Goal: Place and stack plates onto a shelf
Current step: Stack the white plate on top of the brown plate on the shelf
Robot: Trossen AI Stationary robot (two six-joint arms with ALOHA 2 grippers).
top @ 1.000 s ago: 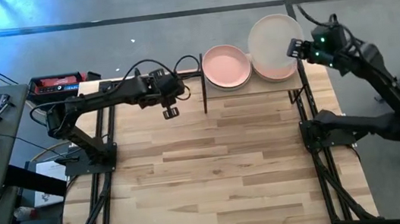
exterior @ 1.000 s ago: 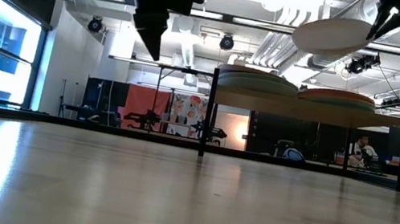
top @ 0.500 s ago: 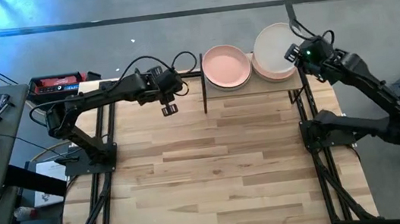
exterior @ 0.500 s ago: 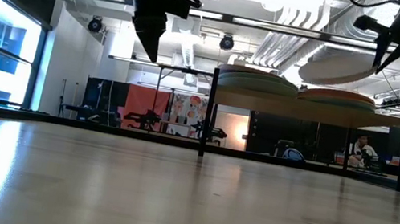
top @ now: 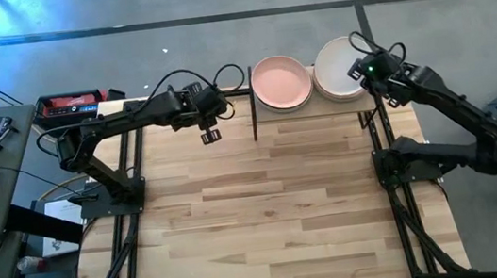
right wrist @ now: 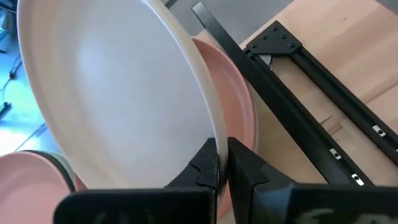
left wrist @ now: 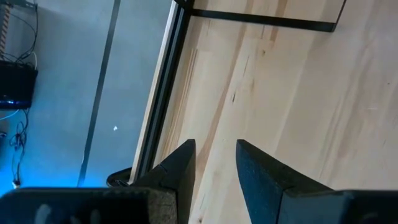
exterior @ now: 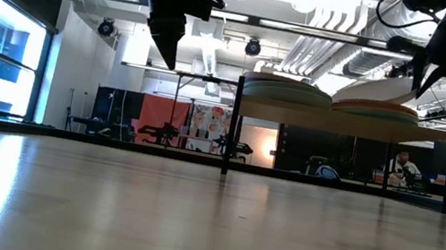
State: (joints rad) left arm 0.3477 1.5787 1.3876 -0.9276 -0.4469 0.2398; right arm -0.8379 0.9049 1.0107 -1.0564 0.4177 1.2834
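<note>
The shelf [top: 254, 110] stands at the table's far edge on thin black posts, and its board [exterior: 341, 123] carries two stacks of plates. A salmon pink plate [top: 281, 83] tops the left stack. My right gripper [top: 361, 69] is shut on a white plate [top: 339, 69] above the right stack, whose top plate is pink [right wrist: 242, 112]. In the low view the white plate [exterior: 377, 98] tilts over that stack. My left gripper [top: 210, 136] hangs open and empty left of the shelf, above the table [exterior: 168, 54]. My right gripper pinches the white plate's rim [right wrist: 210, 134] between its two fingers, on the side toward the table's right. It comes at the rim from the right, slanting down. The plate is tilted: the held side is raised and the opposite edge [exterior: 340, 102] is low at the stack. Whether that edge touches, I cannot tell.
Bare slatted tabletop [top: 276, 211] stretches from the shelf to the near edge. Black frame rails [right wrist: 298, 56] run by the shelf's right side. A side desk with a keyboard, tools and a red box [top: 68, 104] stands left of the table. A person [exterior: 402, 164] sits far off in the room.
My right gripper has come down and a little toward the near and left edges, still shut on the white plate. The plate has dropped from high above the shelf until it hangs tilted just over the right stack.
</note>
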